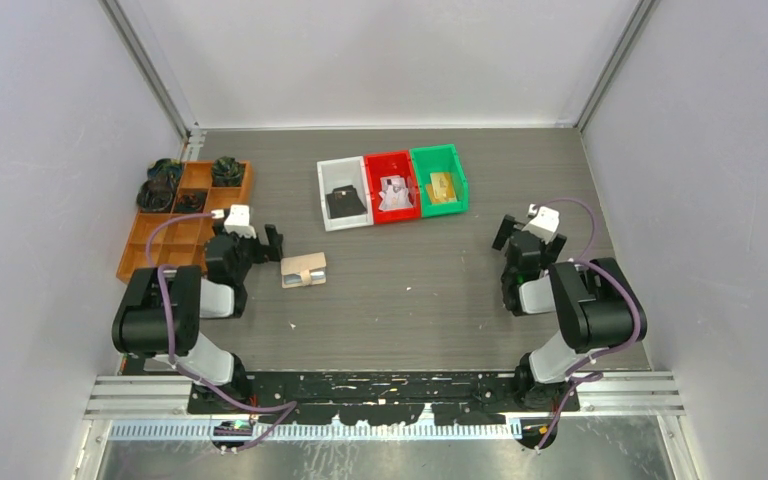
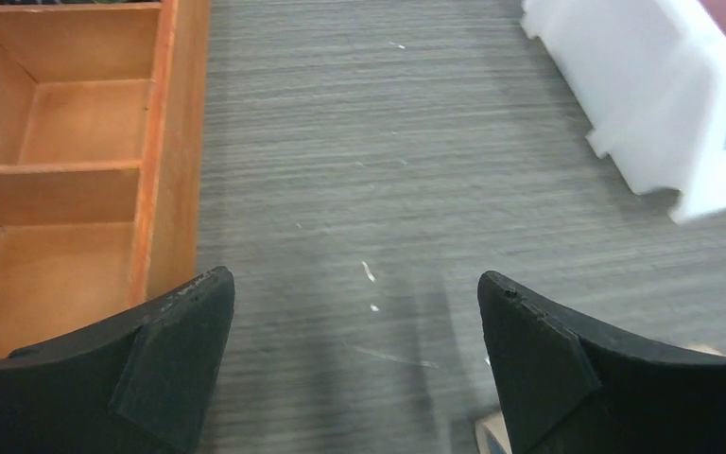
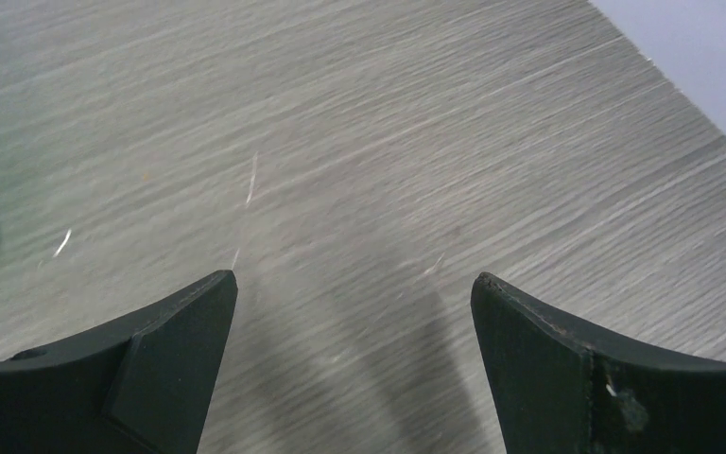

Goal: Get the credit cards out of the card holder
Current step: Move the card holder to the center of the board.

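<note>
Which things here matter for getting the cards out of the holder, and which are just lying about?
For the job: card holder, left tool, right tool, both open.
Lying about: orange tray, white bin, red bin, green bin.

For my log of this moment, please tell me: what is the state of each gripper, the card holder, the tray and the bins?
Left gripper: open, holding nothing.
Right gripper: open, holding nothing.
Card holder: lying flat, not gripped; open or shut, cannot tell.
Tray: far compartments filled, near ones empty.
White bin: holds a black item.
Red bin: holds white items.
Green bin: holds yellowish items.
</note>
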Controlling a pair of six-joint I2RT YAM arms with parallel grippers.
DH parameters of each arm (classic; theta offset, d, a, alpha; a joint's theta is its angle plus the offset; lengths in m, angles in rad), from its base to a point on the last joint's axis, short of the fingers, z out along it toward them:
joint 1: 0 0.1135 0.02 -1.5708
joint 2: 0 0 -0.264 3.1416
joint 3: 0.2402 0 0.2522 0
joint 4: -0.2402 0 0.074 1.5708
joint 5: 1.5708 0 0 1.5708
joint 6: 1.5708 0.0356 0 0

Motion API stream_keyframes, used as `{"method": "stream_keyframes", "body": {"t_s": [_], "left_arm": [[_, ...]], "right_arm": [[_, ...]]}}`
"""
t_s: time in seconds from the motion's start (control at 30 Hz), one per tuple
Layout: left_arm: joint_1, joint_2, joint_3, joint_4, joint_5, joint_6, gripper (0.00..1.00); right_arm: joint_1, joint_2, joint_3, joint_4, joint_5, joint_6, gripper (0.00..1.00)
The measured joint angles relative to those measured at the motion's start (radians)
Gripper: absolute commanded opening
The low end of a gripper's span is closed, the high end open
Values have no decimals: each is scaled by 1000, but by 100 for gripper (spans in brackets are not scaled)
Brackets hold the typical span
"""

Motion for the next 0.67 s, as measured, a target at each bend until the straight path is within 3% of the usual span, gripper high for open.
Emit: {"method": "stream_keyframes", "body": {"t_s": [0.17,0.67], "left_arm": [[-30,0,96,-108,-68,9,100],[-39,-1,98,-163,-108,10,100]], "right_arm": [[-87,0,45,-38,-79,27,99],[-89,0,45,-52,-123,35,100]]}}
